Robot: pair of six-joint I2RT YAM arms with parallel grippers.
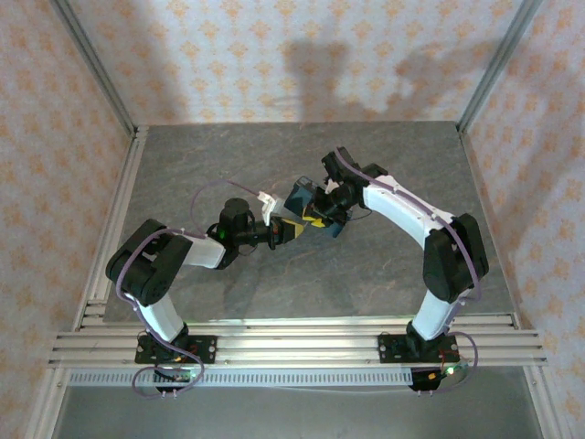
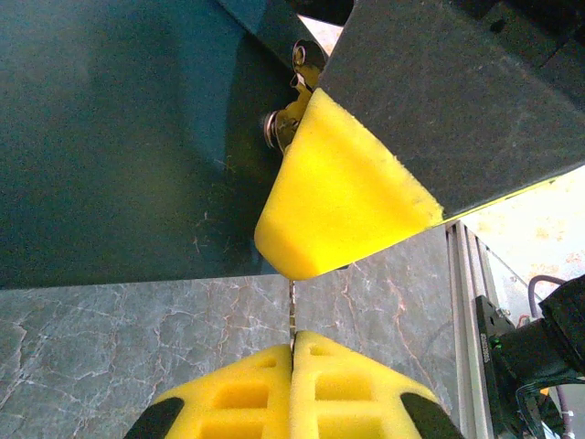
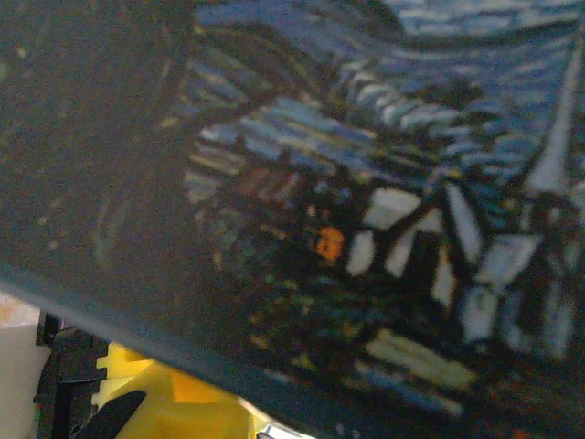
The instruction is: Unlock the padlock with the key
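Yellow left fingers (image 2: 238,393) clench the key (image 2: 292,311), padlock (image 2: 281,121) ahead of the tips; right fingers (image 2: 338,192) — grip unclear.

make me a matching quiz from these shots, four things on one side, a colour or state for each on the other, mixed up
Things:
1. left hand
2. key
3. tin
4. table

Descriptions:
a. grey, marbled surface
b. dark blue with painted swirls
c. yellow pads pressed shut
d. thin metal sliver poking out from between two yellow pads

Pairs: 1-c, 2-d, 3-b, 4-a
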